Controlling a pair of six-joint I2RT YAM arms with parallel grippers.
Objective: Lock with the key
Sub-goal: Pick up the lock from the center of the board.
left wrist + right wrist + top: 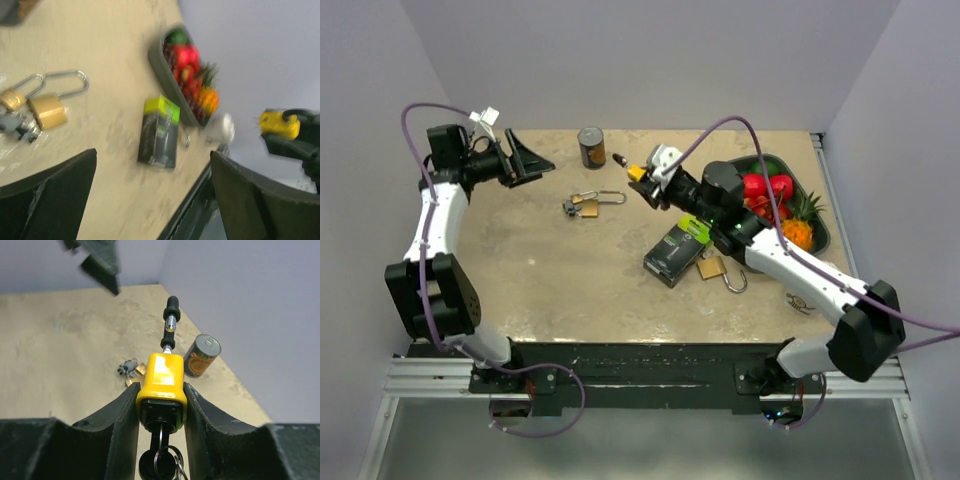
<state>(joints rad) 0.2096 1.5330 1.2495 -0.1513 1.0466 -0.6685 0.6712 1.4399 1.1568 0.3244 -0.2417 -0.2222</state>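
Note:
My right gripper (pixel 647 183) is shut on a yellow lock (pixel 637 173) and holds it above the table's far middle. In the right wrist view the lock's yellow body (pixel 161 376) sits between my fingers, and a steel pin with a black tip (pixel 170 322) sticks out forward. A black-headed key (pixel 156 460) with a key ring is in the lock's rear end. My left gripper (pixel 533 168) is open and empty, raised at the far left. In the left wrist view its fingers (pixel 47 192) stand wide apart, with the yellow lock (pixel 279 124) at the right.
Two brass padlocks with keys (pixel 584 205) lie left of the lock. A can (pixel 591 147) stands at the back. A black and green box (pixel 676 251) and another padlock (pixel 714 268) lie mid-table. A dark tray (pixel 819 236) holding fruit sits at the right.

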